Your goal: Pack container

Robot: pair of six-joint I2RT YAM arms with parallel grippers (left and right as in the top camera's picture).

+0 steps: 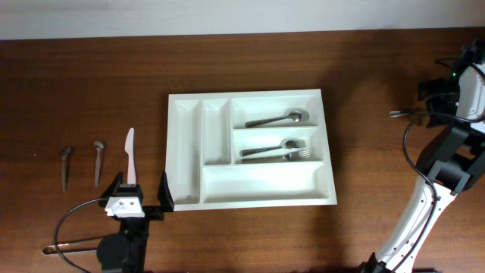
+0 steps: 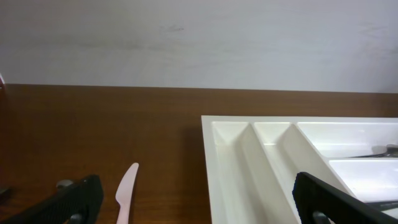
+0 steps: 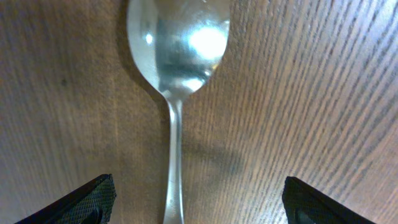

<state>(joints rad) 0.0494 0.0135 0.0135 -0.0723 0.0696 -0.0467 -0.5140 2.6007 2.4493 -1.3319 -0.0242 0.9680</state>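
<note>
The white container (image 1: pixel 189 114) lies mid-table; a metal spoon (image 1: pixel 276 119) rests in its upper wide compartment and forks (image 1: pixel 276 150) in the middle one. My left gripper (image 1: pixel 140 193) is open just left of the container's near corner. In the left wrist view the gripper (image 2: pixel 199 205) spans a white plastic knife (image 2: pixel 126 193) and the container's left rim (image 2: pixel 208 168), touching neither. At the far right, my right gripper (image 1: pixel 428 110) hangs over another metal spoon (image 1: pixel 405 114). In the right wrist view this gripper (image 3: pixel 199 202) is open, its fingers either side of the spoon's (image 3: pixel 177 56) handle, clear of it.
Left of the white knife (image 1: pixel 130 155) lie two small metal utensils (image 1: pixel 98 161) (image 1: pixel 65 167). Another metal utensil (image 1: pixel 68 246) lies by the left arm's base near the front edge. The right arm's white links (image 1: pixel 420 212) rise at the right edge.
</note>
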